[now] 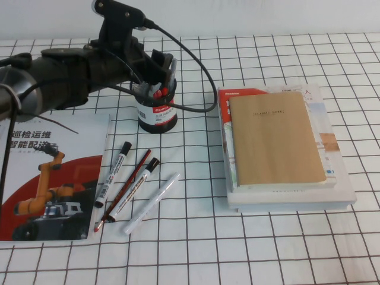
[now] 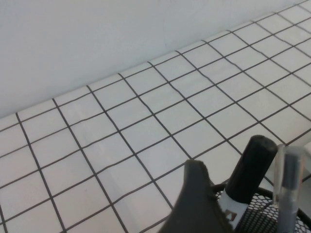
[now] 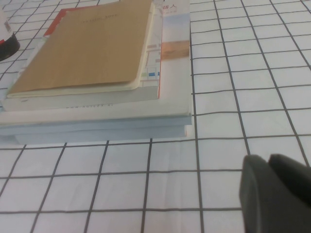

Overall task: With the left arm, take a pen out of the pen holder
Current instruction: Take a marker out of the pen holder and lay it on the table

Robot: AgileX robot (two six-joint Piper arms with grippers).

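Note:
The black mesh pen holder [image 1: 157,114] stands at the back of the table with red-tipped pens [image 1: 159,93] sticking out. My left gripper [image 1: 155,76] hangs right over it, open, its fingers straddling the pen tops. In the left wrist view one dark finger [image 2: 194,199] sits beside a black-capped marker [image 2: 252,165] and a clear pen [image 2: 289,189], both upright in the mesh holder [image 2: 265,216]; the other finger is out of that view. Nothing is gripped. My right gripper [image 3: 272,194] is shut, low over the bare table beside the books.
Several pens and markers [image 1: 133,189] lie loose in front of the holder. A robot brochure [image 1: 47,178] covers the left side. A stack of books topped by a tan notebook [image 1: 276,139] sits on the right, the same stack of books [image 3: 97,53] showing in the right wrist view.

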